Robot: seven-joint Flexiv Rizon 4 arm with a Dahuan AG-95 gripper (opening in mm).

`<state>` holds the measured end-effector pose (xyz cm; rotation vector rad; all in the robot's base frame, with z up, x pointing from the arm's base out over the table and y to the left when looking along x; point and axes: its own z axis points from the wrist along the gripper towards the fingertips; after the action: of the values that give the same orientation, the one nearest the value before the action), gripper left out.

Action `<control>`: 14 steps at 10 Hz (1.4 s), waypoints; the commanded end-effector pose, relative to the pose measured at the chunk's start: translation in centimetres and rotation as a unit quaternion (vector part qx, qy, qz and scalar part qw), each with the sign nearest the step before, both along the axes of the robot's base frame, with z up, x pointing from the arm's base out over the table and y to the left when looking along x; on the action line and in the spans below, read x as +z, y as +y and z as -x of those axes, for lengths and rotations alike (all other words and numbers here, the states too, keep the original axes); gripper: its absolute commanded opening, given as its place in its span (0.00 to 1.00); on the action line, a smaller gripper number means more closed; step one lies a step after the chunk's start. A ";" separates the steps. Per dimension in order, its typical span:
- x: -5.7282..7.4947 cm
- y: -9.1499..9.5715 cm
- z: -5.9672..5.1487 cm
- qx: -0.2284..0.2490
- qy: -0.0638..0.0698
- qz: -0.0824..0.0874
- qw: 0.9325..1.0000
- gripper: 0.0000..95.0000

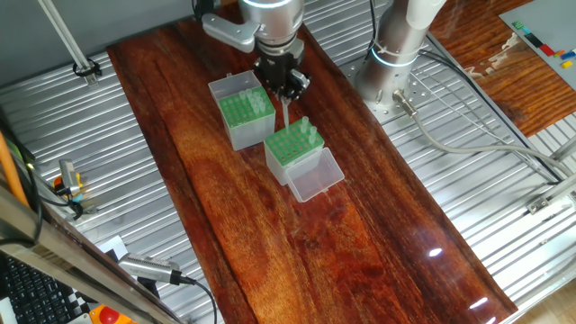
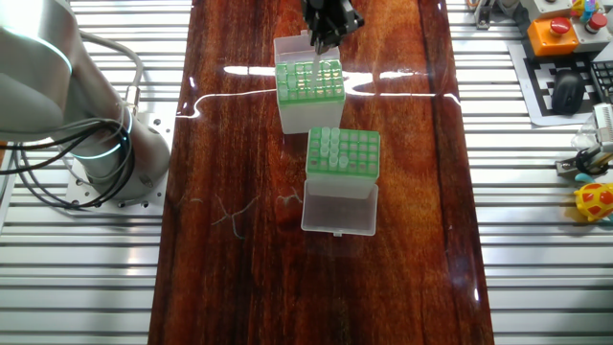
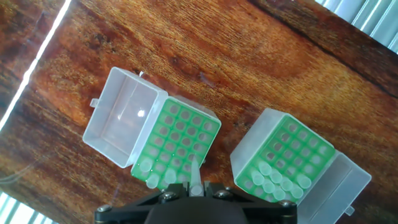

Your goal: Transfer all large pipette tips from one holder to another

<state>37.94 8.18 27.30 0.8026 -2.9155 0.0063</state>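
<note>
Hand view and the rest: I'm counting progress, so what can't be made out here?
- Grey box, hand view: the claw hides its near edge, so its tips can't be counted.
- Both fixed views: tips in the clear box are too small to count.
- Held tip: no view shows which hole it is above.

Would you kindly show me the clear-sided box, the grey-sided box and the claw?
clear-sided box point(image 1: 245, 108), one fixed view, grid top
grey-sided box point(image 2: 356, 155), other fixed view, grid top
claw point(image 3: 196, 190), hand view, between fingertips
</note>
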 end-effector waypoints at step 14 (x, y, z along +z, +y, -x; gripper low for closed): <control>-0.1 -0.1 0.1 -0.025 0.009 0.002 1.000 0.00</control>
<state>37.87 8.13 27.21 0.7253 -2.9153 0.0007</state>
